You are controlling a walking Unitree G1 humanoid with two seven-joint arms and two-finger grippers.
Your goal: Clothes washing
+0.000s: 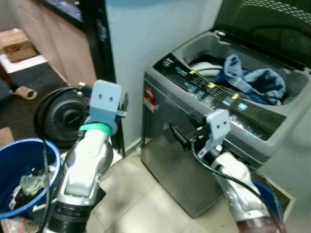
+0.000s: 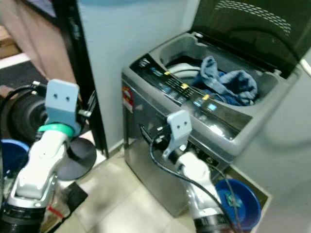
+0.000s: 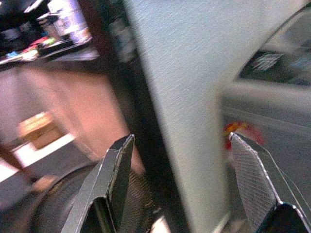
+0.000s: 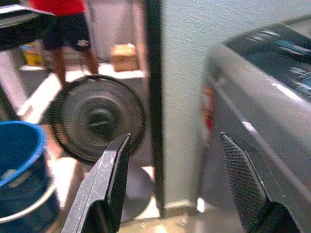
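Observation:
A grey top-loading washing machine [image 1: 194, 165] stands with its lid raised, and blue clothes [image 1: 255, 82] lie in its drum. My left gripper [image 3: 180, 141] is held up left of the washer, facing the pale wall, open and holding nothing. My right gripper [image 4: 175, 138] is low in front of the washer's front panel, also open and holding nothing. A blue bucket [image 1: 9, 160] at my far left holds crumpled laundry [image 1: 26, 187].
A black floor fan [image 1: 65, 116] stands on the tiles between the bucket and the wall. A second blue bucket [image 2: 238, 201] sits at the washer's right foot. A cardboard box [image 1: 17, 43] lies further back, and a person's legs [image 4: 68, 34] stand beyond the fan.

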